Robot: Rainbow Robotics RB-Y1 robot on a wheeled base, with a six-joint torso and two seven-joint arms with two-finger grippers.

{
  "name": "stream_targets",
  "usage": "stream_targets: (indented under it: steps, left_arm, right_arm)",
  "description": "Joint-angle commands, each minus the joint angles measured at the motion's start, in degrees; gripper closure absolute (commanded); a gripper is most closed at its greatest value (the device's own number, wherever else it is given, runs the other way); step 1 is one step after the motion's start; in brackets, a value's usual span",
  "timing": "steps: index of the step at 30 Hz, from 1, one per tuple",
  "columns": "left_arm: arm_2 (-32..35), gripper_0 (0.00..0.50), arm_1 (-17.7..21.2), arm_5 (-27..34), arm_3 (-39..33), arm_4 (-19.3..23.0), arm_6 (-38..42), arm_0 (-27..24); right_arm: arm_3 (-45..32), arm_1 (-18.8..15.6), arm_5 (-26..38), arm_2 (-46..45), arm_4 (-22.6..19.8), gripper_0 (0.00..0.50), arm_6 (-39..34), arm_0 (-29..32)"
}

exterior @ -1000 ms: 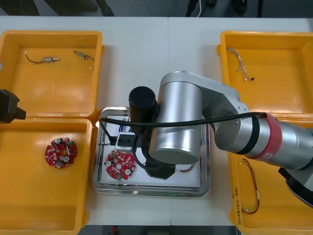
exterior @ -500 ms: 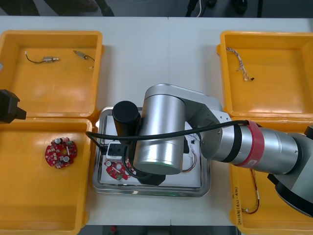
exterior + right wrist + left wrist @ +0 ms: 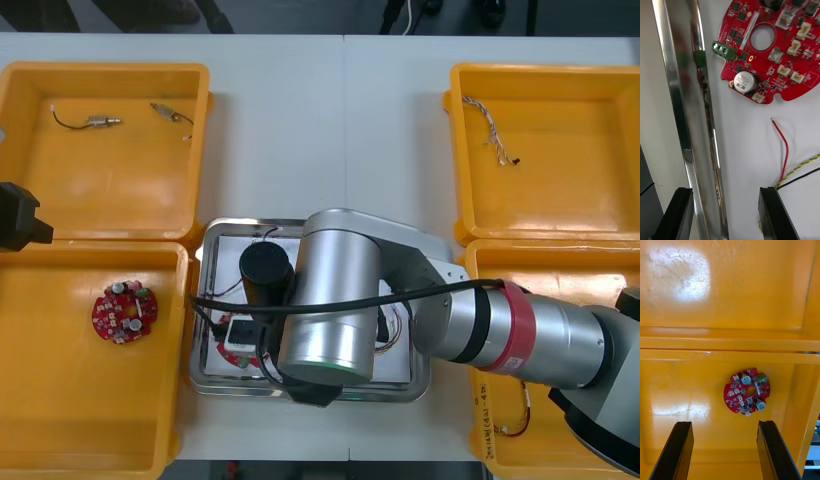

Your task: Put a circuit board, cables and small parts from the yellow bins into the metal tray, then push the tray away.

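The front camera looks steeply down on the light tabletop [image 3: 300,120]. It shares the shiny metal tray [image 3: 681,93] with the close right wrist camera, and a yellow plastic bin [image 3: 60,400] with the more distant left wrist camera.

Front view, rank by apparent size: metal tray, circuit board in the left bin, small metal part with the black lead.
Largest: metal tray.
Then: circuit board.
Smallest: small metal part.
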Motion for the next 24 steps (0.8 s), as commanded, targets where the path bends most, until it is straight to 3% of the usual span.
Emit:
stream_targets:
  steps: [1, 6, 12, 24]
  left_arm:
    - [1.86, 0.0, -0.55, 0.37, -1.6, -0.57, -5.0, 1.0]
    - [1.86, 0.0, -0.55, 0.37, -1.6, -0.57, -5.0, 1.0]
    - [1.86, 0.0, -0.55, 0.37, -1.6, -0.57, -5.0, 1.0]
    - [1.86, 0.0, -0.55, 0.37, -1.6, -0.57, -5.0, 1.0]
  right_arm:
    - [-1.54, 3.09, -0.59, 2.63, 3.42, 0.0, 1.74, 2.91]
    - [-1.54, 4.23, -0.68, 4.83, 7.55, 0.0, 1.47, 4.05]
    - [-1.54, 4.32, -1.56, 5.97, 8.35, 0.0, 1.3, 5.02]
    - [-1.54, 4.23, -3.4, 10.1, 13.79, 0.0, 0.33, 6.16]
